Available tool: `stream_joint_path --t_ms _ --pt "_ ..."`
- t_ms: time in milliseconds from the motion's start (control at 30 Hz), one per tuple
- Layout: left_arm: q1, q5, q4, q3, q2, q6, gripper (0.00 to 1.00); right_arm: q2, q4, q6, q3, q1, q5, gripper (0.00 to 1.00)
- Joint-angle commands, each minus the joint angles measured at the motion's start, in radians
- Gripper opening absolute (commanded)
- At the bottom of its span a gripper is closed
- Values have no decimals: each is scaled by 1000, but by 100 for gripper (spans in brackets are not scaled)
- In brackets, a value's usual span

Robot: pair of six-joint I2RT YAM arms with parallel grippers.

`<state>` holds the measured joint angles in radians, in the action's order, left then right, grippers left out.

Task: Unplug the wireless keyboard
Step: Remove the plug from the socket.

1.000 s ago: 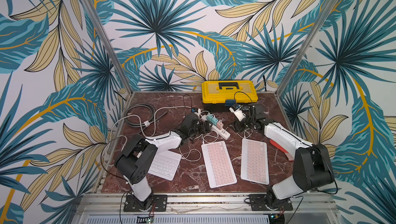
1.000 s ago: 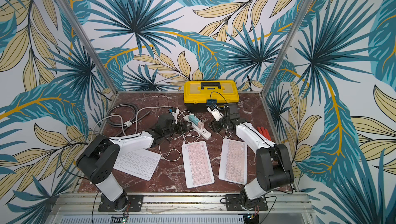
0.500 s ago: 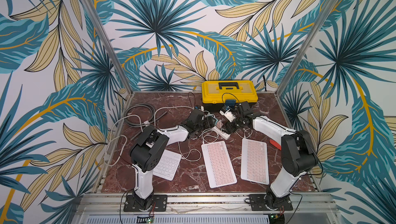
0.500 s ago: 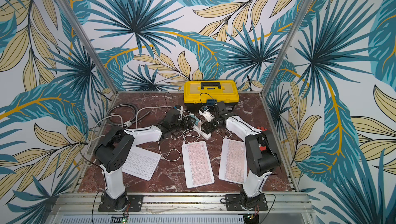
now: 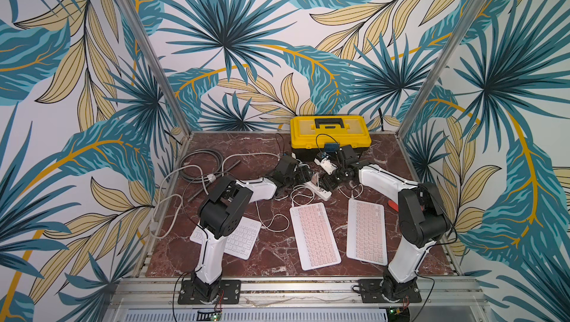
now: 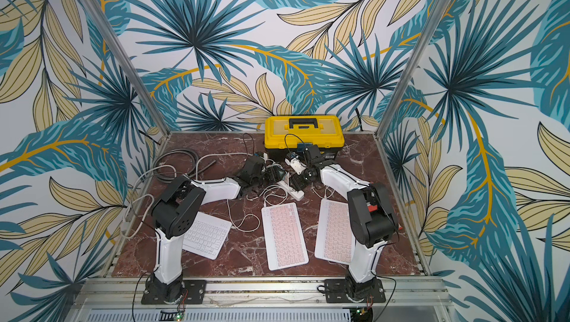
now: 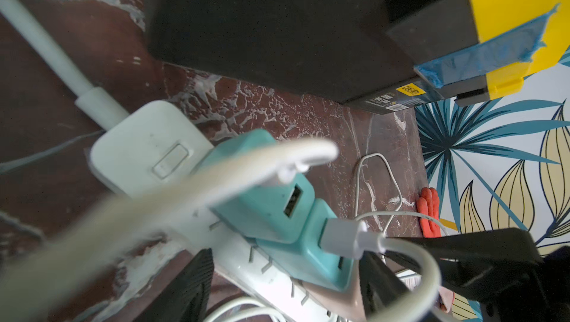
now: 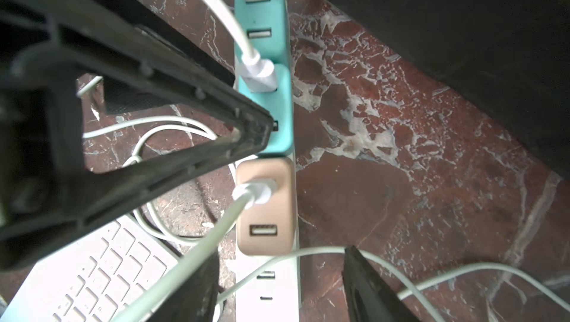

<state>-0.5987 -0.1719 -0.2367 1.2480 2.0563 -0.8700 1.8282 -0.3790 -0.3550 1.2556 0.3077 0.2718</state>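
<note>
Leaf wallpaper (image 5: 222, 46) — teal and tan, marble tabletop (image 5: 273, 257)

Polished marble-look table (image 5: 271, 252), smooth white plastic power strip (image 8: 277, 292), matt teal plastic chargers (image 8: 282, 110), glossy yellow plastic toolbox (image 5: 354, 132), brushed metal frame posts (image 5: 145, 46).

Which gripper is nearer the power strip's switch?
Left. The left gripper straddles the strip at the teal adapters beside the switch. The right gripper straddles its far end, past the tan adapter.
</note>
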Motion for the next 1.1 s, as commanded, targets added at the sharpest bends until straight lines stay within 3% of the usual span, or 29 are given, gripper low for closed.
stream_joint_path --t_ms 0,333,667,867,1067 --pt "4 19 -6 25 20 -29 73 37 5 -19 25 5 -12 64" --pt "4 35 -4 27 72 -61 62 94 -99 20 125 11 -36 63" --pt "29 17 -4 -27 87 -89 60 129 -197 263 150 65 -145 62" --pt "54 -23 -4 -43 90 -80 59 95 -101 324 104 88 -165 59" --pt "73 -68 -4 -51 89 -68 59 94 -8 288 103 96 -126 56"
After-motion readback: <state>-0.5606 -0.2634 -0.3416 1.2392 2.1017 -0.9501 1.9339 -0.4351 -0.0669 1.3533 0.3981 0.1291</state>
